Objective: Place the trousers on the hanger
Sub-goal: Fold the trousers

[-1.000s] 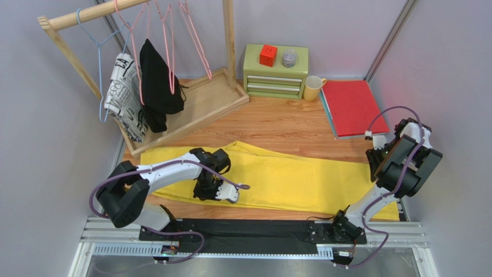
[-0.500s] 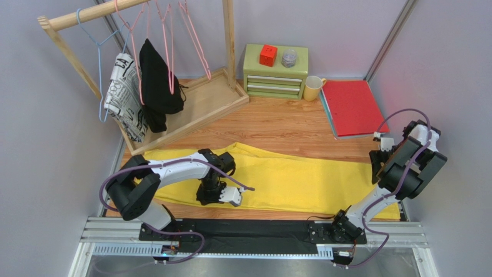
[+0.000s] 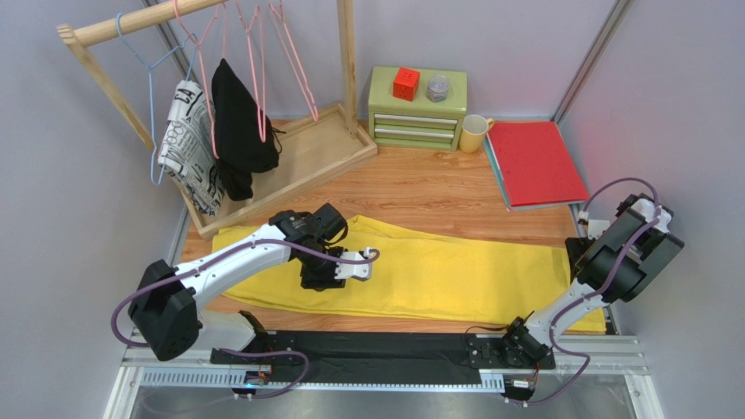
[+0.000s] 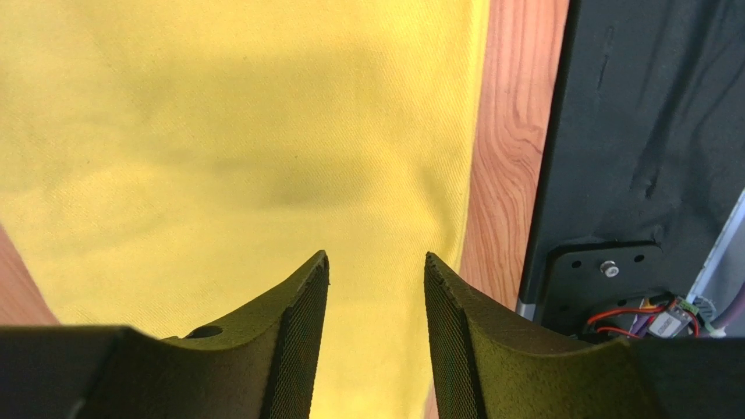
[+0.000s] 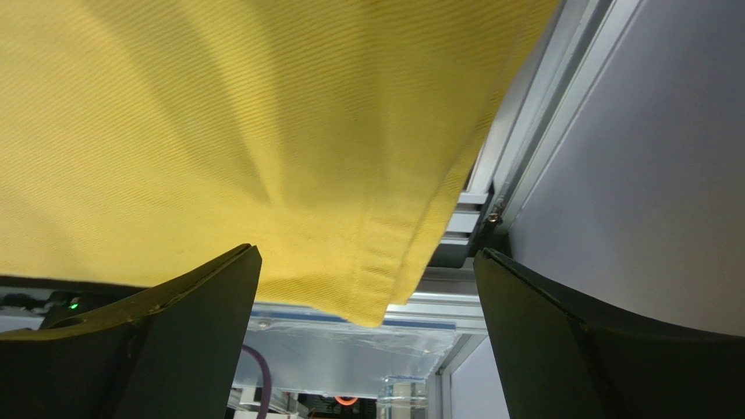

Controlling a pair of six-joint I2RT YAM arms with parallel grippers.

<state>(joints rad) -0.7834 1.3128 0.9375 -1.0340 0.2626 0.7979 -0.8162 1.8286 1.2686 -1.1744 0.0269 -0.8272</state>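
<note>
- Top view: we see the trousers (image 3: 455, 275) spread flat along the table (image 3: 420, 188). They lie well apart from the hanger (image 3: 298, 63), which hangs bare on the wooden rack (image 3: 140, 17) beyond the trousers' far left corner. The left gripper (image 3: 325, 276) points down over the trousers' left part. The right gripper (image 3: 579, 249) stands at their right end.
- Left wrist view: we see the left gripper (image 4: 376, 262) unclenched, its fingers apart with nothing between them, over the trousers (image 4: 219, 131) close to their near edge. Bare wood borders that edge.
- Right wrist view: we see the right gripper (image 5: 367, 253) unclenched, jaws wide and grasping nothing, over a hemmed corner of the trousers (image 5: 219, 113). A metal frame (image 5: 525, 157) shows past that corner.
</note>
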